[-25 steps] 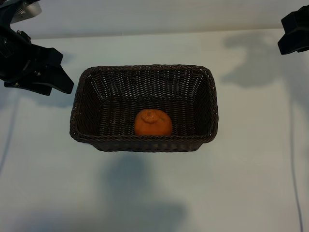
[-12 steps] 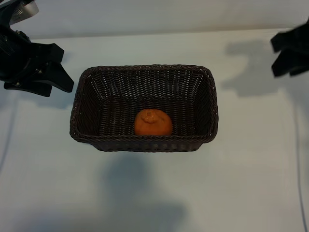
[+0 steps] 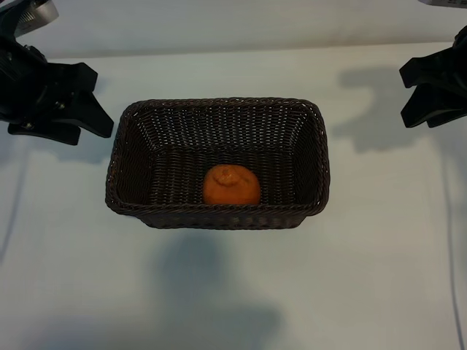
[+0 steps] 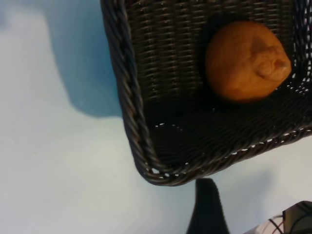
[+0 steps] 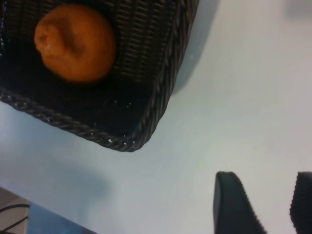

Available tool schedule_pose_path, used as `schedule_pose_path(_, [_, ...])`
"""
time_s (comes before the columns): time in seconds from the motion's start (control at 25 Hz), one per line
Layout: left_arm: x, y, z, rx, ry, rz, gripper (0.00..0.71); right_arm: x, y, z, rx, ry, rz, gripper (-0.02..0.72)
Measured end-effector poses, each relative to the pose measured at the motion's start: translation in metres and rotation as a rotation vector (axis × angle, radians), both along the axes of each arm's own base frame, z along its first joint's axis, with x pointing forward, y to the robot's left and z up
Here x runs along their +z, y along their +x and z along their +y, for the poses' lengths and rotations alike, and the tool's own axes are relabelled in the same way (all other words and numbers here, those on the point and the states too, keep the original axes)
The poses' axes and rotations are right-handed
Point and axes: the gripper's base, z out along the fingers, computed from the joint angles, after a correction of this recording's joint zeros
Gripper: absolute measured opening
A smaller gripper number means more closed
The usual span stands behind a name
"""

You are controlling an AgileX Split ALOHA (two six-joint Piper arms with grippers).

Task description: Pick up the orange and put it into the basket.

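One orange (image 3: 231, 185) — the only fruit — lies in one basket (image 3: 128, 138), and there is no second basket anywhere on the single white table (image 3: 365, 255). Two grippers show — the left gripper (image 3: 91, 102) and the right gripper (image 3: 417, 95), one at each side.

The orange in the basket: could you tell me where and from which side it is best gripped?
Grip the orange across its round middle, coming straight down from above. It lies close to the basket's near wall, knobby stem end up, so the woven walls probably block a sideways approach.
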Motion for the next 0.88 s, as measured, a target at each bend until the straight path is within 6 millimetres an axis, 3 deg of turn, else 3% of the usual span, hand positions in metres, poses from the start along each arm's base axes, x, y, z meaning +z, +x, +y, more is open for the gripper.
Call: schedule_pose_path(0.88, [-0.0008, -0.0001, 0.0016, -0.033, 0.023, -0.015, 0.544, 0.0005, -0.0003, 0.0014, -0.001, 0.018, 0.004, 0.322])
